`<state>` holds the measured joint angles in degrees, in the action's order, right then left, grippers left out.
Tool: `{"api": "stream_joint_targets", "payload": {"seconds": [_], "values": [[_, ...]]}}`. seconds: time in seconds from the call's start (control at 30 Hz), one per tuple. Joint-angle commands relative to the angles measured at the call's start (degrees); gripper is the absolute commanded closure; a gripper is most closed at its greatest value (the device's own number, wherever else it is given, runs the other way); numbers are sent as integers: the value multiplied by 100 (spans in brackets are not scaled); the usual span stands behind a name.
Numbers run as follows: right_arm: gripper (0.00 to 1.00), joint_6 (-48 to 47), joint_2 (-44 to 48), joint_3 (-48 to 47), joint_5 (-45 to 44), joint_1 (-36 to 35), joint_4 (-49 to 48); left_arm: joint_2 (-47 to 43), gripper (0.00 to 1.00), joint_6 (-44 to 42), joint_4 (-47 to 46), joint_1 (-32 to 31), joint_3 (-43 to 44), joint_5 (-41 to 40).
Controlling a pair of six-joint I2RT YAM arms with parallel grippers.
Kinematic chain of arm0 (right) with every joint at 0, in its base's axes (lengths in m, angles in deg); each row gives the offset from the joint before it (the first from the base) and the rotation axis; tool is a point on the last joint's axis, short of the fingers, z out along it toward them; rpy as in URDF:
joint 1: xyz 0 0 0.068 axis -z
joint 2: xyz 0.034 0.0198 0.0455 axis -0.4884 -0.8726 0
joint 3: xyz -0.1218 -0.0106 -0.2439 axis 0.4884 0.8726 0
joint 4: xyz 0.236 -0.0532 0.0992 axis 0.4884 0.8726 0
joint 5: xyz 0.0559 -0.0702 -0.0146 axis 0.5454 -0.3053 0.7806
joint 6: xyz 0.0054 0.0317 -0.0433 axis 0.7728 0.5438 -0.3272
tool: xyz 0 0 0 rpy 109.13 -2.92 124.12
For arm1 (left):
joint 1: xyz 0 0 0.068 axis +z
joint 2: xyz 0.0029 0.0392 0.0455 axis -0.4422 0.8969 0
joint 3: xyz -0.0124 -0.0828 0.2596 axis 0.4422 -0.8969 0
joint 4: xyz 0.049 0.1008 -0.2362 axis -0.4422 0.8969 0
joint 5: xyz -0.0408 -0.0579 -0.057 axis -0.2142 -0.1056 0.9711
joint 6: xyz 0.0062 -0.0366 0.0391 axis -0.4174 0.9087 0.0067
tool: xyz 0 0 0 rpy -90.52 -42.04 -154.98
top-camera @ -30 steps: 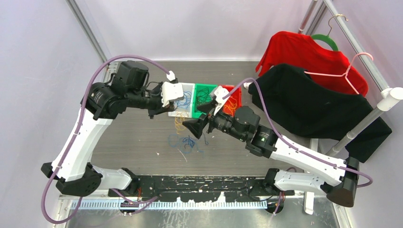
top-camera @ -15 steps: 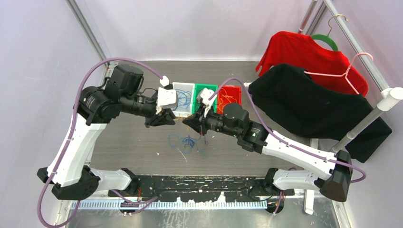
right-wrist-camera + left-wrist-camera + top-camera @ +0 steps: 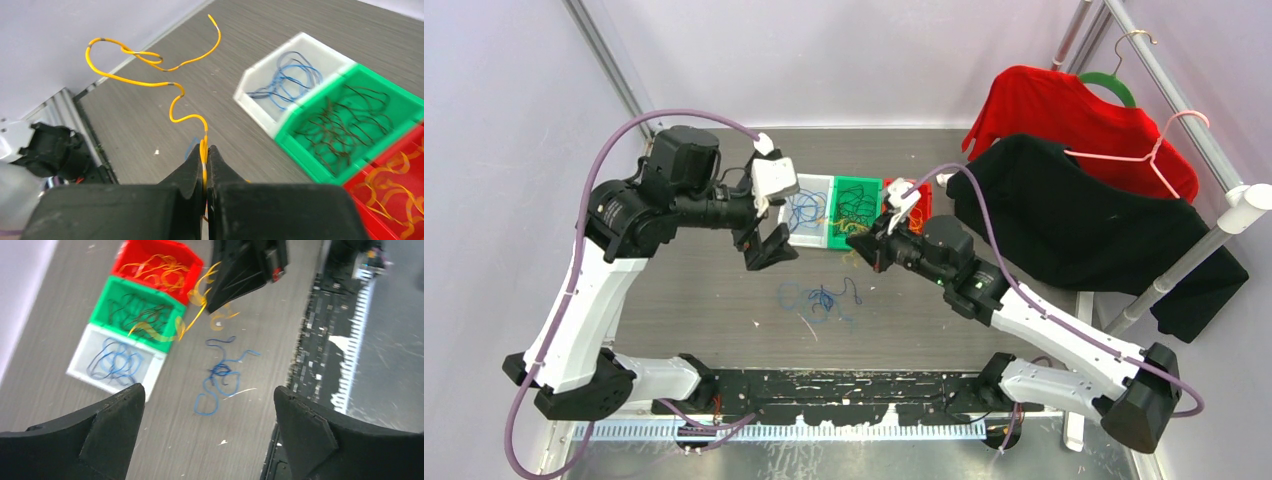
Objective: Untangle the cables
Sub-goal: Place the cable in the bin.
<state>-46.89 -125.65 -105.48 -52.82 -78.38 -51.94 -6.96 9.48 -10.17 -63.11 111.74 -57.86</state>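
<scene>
Yellow cable (image 3: 172,85) is up in the air, pinched at its lower end by the right pincer (image 3: 206,155), whose jaws are clenched right on it. From the grip it climbs in loose curls, its free end waving above the tabletop (image 3: 704,290). That pincer hangs just near of the green bin (image 3: 842,243), and the left wrist view shows the yellow cable trailing across that bin's near corner. The left pincer (image 3: 769,248) is released, jaws spread wide with nothing between them, hovering just near and left of the white bin (image 3: 802,241). Down on the tabletop lies the blue tangle (image 3: 822,297), a knot of thin blue loops with a darker snarl at its middle. It sits near of the bins, below and between the two pincers, and touches neither. A pale scrap (image 3: 240,391) lies just beside it. At the far middle, three bins stand touching in a row. The white one on the left holds blue cables (image 3: 287,75), the green one holds dark cables (image 3: 350,125), and the red bin (image 3: 927,205) on the right holds orange-yellow cables (image 3: 395,187). Far right, well apart from all this, a red shirt (image 3: 1074,110) and a black shirt (image 3: 1084,220) hang on hangers.
</scene>
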Motion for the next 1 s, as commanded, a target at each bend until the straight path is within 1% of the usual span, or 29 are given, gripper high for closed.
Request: {"api": "stream_joint_targets", "payload": {"seconds": [0.0, 0.03, 0.1, 0.13, 0.27, 0.37, 0.47, 0.53, 0.7, 0.83, 0.97], "values": [[95, 283, 265, 63, -235, 550, 183, -35, 0, 433, -782, 189, 187, -1111], [93, 364, 233, 34, -397, 680, 329, -34, 0, 414, -783, 222, 172, -1394], [89, 569, 80, -144, -870, 935, 782, 244, 0, 405, -673, 289, 89, -1870], [88, 669, -39, -283, -1152, 1046, 1034, 327, 0, 406, -561, 344, 76, -2004], [89, 843, -710, -797, -2136, 1505, 1879, 500, 0, 586, -235, 741, -89, -1703], [88, 961, -1246, -1083, -2647, 1880, 2073, 463, 0, 607, -224, 876, -318, -1605], [88, 908, -1849, -1259, -3078, 2076, 1995, 370, 0, 577, -260, 915, -515, -1637], [86, 902, -2187, -1431, -3131, 2190, 1924, 337, 0, 577, -258, 939, -592, -1639], [76, 869, -2868, -1766, -3096, 2226, 1690, 276, 0, 591, -265, 960, -649, -1811], [66, 863, -3064, -1808, -3146, 2253, 1419, 225, 0, 569, -296, 1000, -680, -1842], [55, 902, -3040, -1908, -3174, 2321, 1411, 162, 0, 565, -294, 1023, -744, -1722]]}}
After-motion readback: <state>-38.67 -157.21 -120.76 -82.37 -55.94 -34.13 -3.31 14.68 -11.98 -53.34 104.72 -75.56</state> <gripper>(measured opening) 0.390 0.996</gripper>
